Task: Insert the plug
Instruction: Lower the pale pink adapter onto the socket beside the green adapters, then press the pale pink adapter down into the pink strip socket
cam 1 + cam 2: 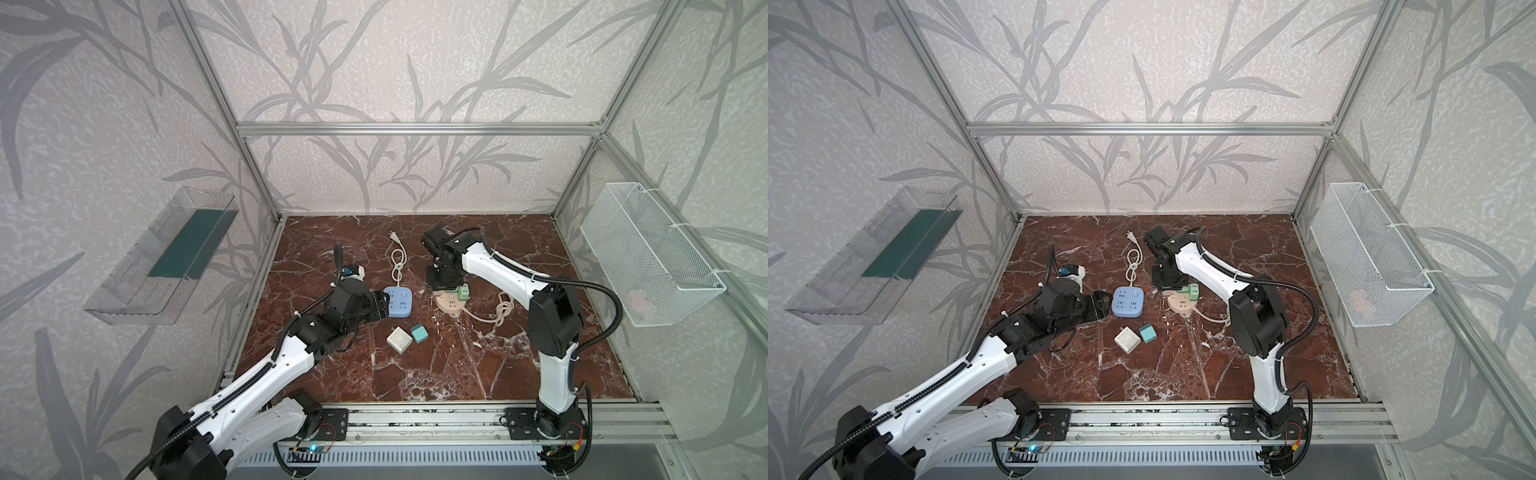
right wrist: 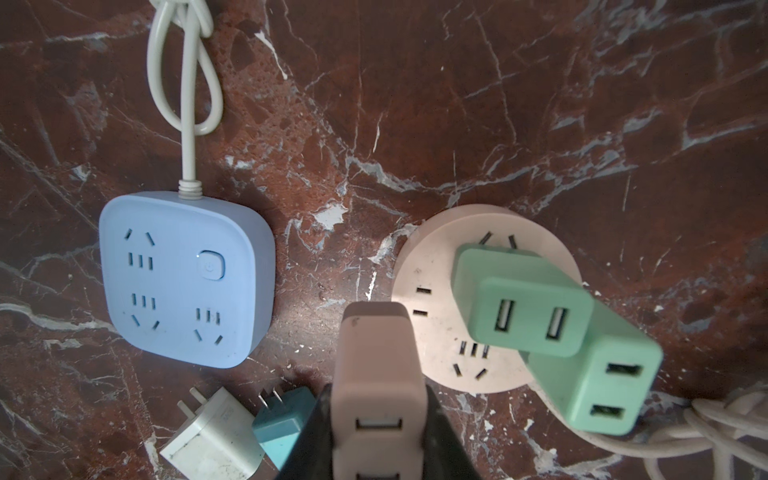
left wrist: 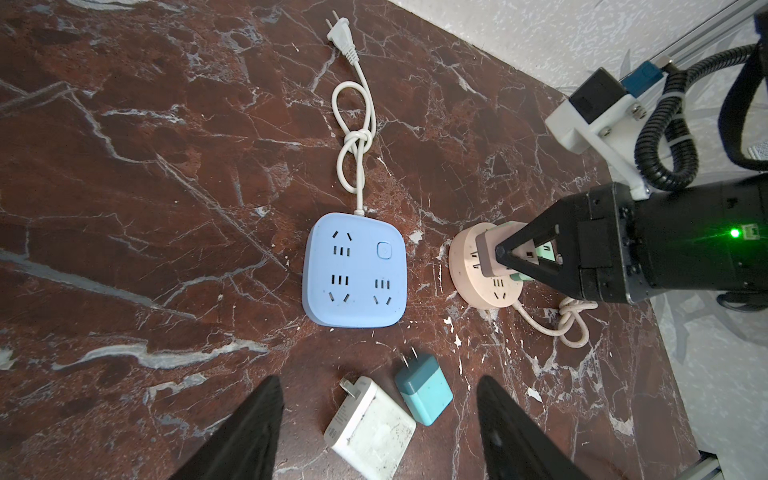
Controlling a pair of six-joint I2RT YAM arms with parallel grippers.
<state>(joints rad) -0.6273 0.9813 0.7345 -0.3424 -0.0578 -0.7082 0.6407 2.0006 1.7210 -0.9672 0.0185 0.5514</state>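
A blue square power strip [image 1: 398,301] [image 3: 355,270] lies mid-table. To its right lies a round pink power strip [image 1: 451,305] [image 2: 432,316] with two green plugs [image 2: 519,307] standing on it. My right gripper [image 2: 378,390] [image 1: 442,289] is shut on a pale pink plug [image 2: 376,365] [image 3: 484,253], held just above the round strip's edge nearest the blue strip; its prongs are hidden. A white plug [image 3: 370,432] and a teal plug [image 3: 424,395] lie loose in front of the blue strip. My left gripper [image 3: 378,380] [image 1: 384,307] hangs open beside the blue strip, holding nothing.
The blue strip's white knotted cord [image 1: 397,257] runs toward the back wall. The round strip's beige cord [image 1: 498,311] coils to the right. A wire basket [image 1: 648,253] hangs on the right wall and a clear shelf [image 1: 162,257] on the left.
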